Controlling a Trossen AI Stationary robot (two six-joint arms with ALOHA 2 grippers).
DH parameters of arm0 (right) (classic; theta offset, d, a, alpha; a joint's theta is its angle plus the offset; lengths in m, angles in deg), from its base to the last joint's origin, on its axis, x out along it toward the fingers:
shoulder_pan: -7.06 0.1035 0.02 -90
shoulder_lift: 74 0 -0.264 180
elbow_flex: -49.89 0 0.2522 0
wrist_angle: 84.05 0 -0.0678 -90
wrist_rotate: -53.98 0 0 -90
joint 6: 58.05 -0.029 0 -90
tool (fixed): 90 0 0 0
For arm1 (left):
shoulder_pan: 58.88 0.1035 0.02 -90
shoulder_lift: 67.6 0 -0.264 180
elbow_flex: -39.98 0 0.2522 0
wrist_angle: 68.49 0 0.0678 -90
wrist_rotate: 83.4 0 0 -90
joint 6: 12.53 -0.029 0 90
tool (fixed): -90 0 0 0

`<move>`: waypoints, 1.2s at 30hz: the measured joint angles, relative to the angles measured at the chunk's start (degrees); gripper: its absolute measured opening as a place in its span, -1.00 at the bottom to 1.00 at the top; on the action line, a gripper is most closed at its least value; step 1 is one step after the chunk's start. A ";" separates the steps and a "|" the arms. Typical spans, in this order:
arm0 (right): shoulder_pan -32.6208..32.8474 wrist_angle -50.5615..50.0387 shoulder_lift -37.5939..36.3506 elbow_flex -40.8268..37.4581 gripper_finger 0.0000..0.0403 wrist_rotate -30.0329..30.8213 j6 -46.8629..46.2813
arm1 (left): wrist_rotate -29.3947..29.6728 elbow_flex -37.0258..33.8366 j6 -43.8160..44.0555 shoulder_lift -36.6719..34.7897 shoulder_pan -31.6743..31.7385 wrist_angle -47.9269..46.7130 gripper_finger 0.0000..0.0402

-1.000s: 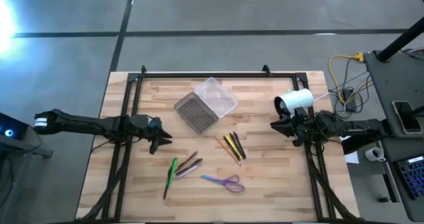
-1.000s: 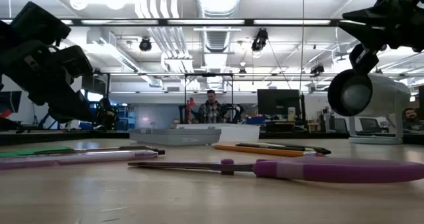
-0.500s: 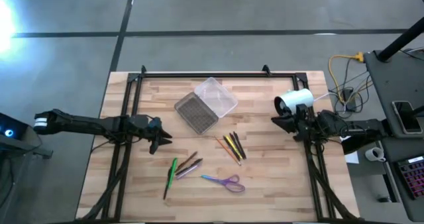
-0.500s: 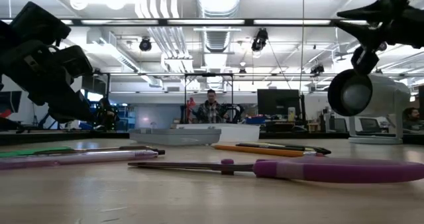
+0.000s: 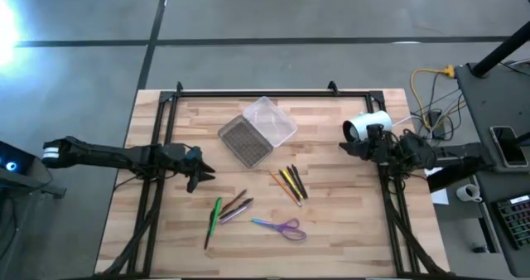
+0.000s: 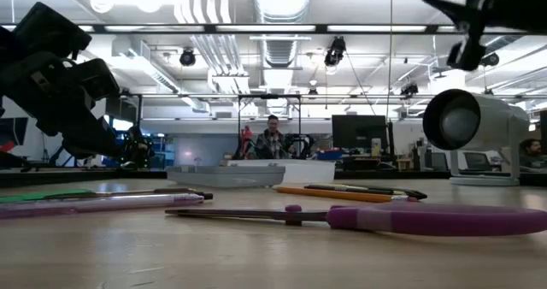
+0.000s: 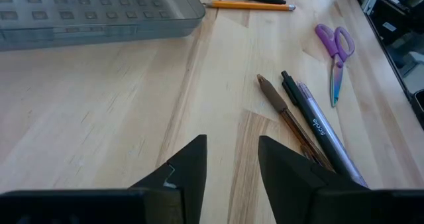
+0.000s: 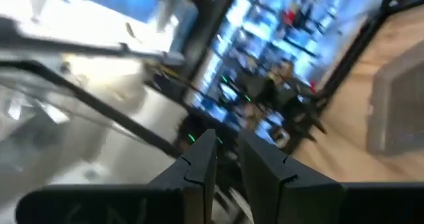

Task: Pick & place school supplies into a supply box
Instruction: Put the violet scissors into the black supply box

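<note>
The supply box lies open at the table's middle far side, its clear lid beside the grey ribbed half; it also shows in the left wrist view. A green pen and brown and dark pens lie near the middle front. Yellow, orange and dark pencils lie to their right. Purple-handled scissors lie flat near the front. My left gripper hovers left of the pens, narrowly open and empty. My right gripper is raised at the right, tipped up, narrowly open and empty.
A white cylinder-shaped camera stands on the table's right side next to my right gripper. A black frame rail runs along the far edge. Bare wood lies between the box and the pens. People show in the room beyond.
My right gripper has gone up and a little toward the table's far right, tipping upward so its wrist view now looks into the room. My left gripper and all the supplies have stayed where they were.
</note>
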 joint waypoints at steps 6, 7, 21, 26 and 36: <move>0.02 -28.82 21.46 14.18 -0.71 -12.66 9.19 | 0.30 -0.02 -0.10 0.00 0.02 -0.11 -0.40; 0.02 -34.86 25.29 16.06 -0.71 -14.20 10.48 | 1.13 -0.02 -0.11 0.00 0.02 -0.23 -0.40; 8.72 -53.81 62.76 39.15 -0.54 -19.34 23.38 | 3.64 -0.02 -0.04 0.02 0.02 -0.39 -0.40; 12.75 -58.65 72.25 49.95 -0.20 -19.82 26.11 | 3.67 -0.02 -0.04 0.01 0.02 -0.39 -0.40; 16.10 -67.04 87.75 67.61 0.11 -15.14 26.12 | 3.69 -0.02 -0.02 0.02 0.02 -0.31 -0.40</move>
